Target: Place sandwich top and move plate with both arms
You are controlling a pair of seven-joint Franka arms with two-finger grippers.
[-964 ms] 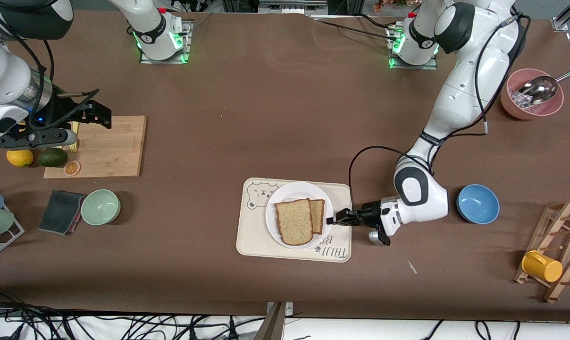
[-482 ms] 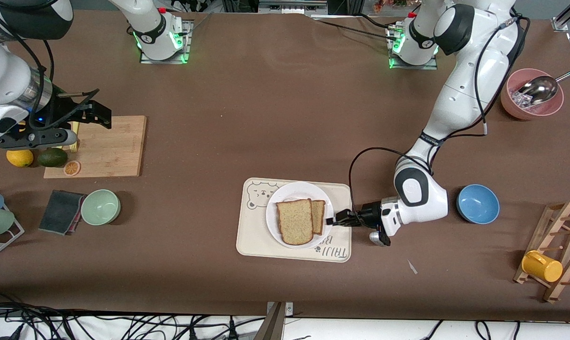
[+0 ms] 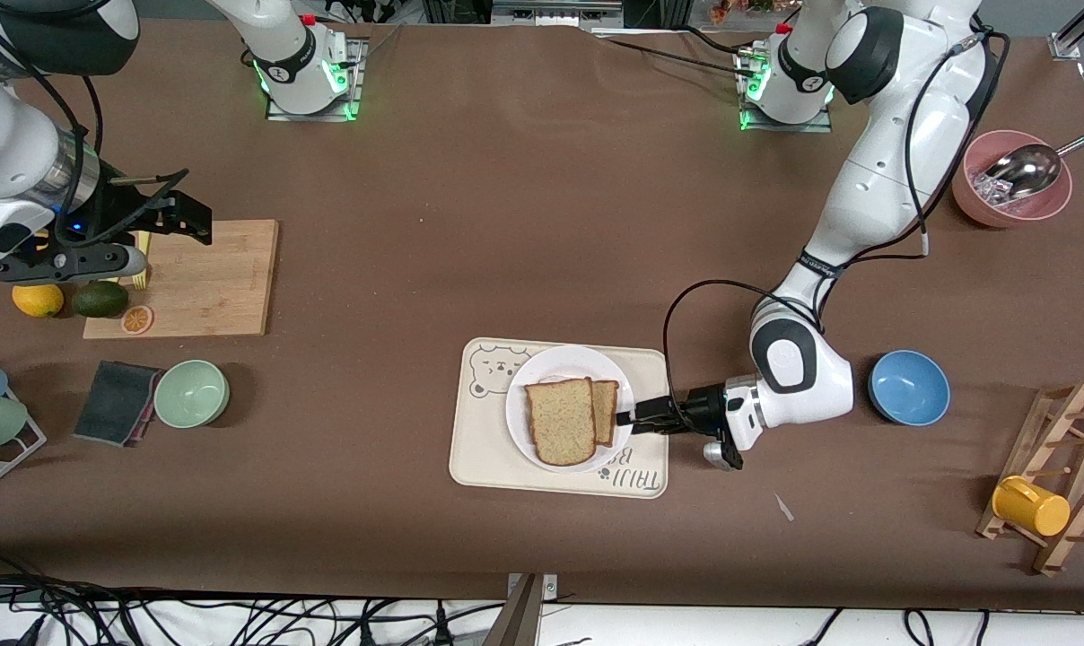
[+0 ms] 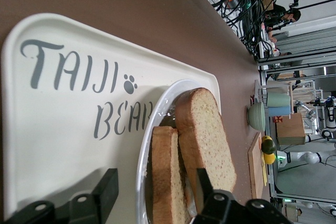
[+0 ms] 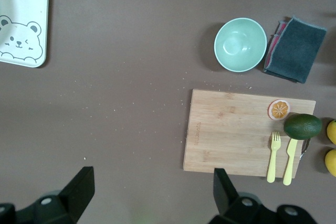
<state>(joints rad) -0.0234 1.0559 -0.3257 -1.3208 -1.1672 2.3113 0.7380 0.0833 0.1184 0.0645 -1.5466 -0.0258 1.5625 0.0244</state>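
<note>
Gripping risk comes first: the left gripper (image 3: 633,418) sits low at the rim of the plate (image 3: 542,362), on the side toward the left arm's end of the table. In the left wrist view its fingers (image 4: 107,192) stand apart, one below the rim over the tray (image 4: 63,129) and one above it by the bread. They grip nothing. If they closed from this position, the upper finger could press on the sandwich top (image 3: 560,421) or the smaller slice (image 3: 606,409) and shift the stack. A one-sided lift could tilt the plate and slide the bread off. Dragging could also carry the tray along.

The sandwich top lies flat on the plate, overlapping the smaller slice. The plate rests on the tray, near the table's middle.

The right gripper (image 3: 170,215) waits, fingers spread wide and empty, over the cutting board (image 3: 210,278) at the right arm's end, well apart from the plate. A two-arm move is therefore not yet supported.

Hidden or unclear: any filling between the slices cannot be made out. Finger-to-rim contact cannot be confirmed. The wrist view cuts off most of the plate.
</note>
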